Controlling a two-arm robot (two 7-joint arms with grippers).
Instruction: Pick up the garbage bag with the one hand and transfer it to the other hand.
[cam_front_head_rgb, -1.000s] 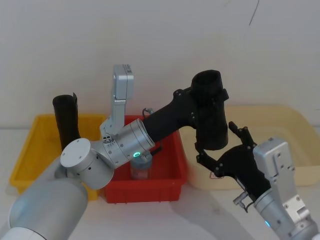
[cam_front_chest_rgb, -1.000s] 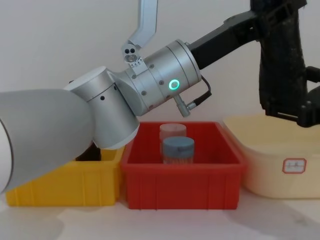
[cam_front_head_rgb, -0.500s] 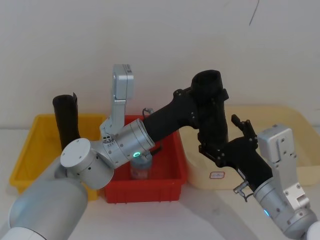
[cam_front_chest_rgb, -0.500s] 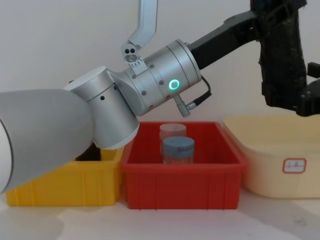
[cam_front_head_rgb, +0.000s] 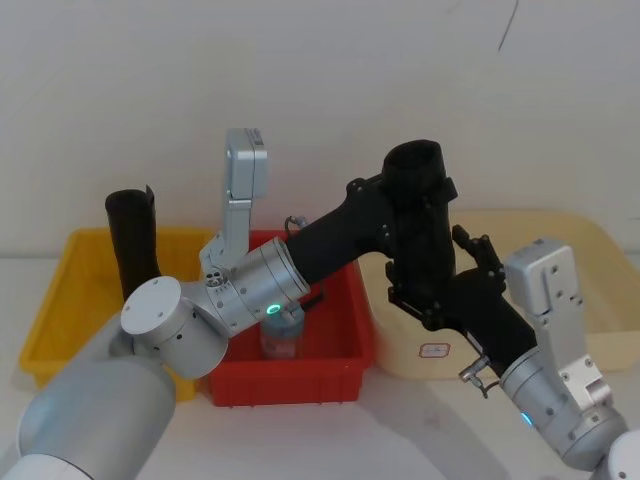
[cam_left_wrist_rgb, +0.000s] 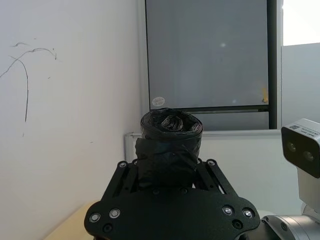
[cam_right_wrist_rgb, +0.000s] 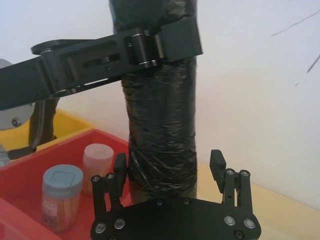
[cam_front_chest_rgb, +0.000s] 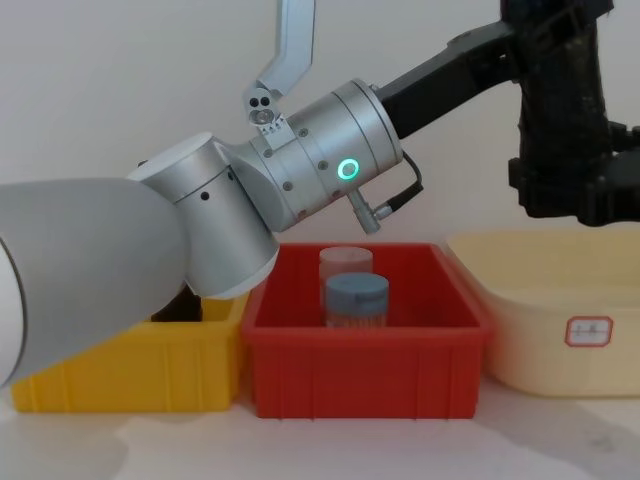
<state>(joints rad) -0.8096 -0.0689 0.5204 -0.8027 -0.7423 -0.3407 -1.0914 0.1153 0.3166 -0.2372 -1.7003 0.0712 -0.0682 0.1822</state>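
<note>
My left gripper (cam_front_head_rgb: 408, 198) is shut on the garbage bag (cam_front_head_rgb: 420, 230), a matte black roll held upright in the air over the gap between the red bin and the cream tub. The clamp sits on the roll's upper part (cam_right_wrist_rgb: 159, 75). My right gripper (cam_front_head_rgb: 436, 282) has come up from the lower right and stands open, with one finger on each side of the roll's lower end (cam_right_wrist_rgb: 161, 150). One fingertip (cam_right_wrist_rgb: 120, 163) is close against the roll and the other (cam_right_wrist_rgb: 218, 160) stands a little off it. In the chest view the roll (cam_front_chest_rgb: 562, 110) hangs at the upper right.
A second black roll (cam_front_head_rgb: 133, 245) stands in the yellow bin (cam_front_head_rgb: 50, 320) at the left. The red bin (cam_front_head_rgb: 340, 375) holds a blue-lidded jar (cam_front_chest_rgb: 355, 297) and a second jar behind it. The cream tub (cam_front_chest_rgb: 540, 340) is on the right, under the grippers.
My right gripper has risen and moved in toward the roll, and its fingers now stand on either side of the lower end. The left arm and the roll have stayed still.
</note>
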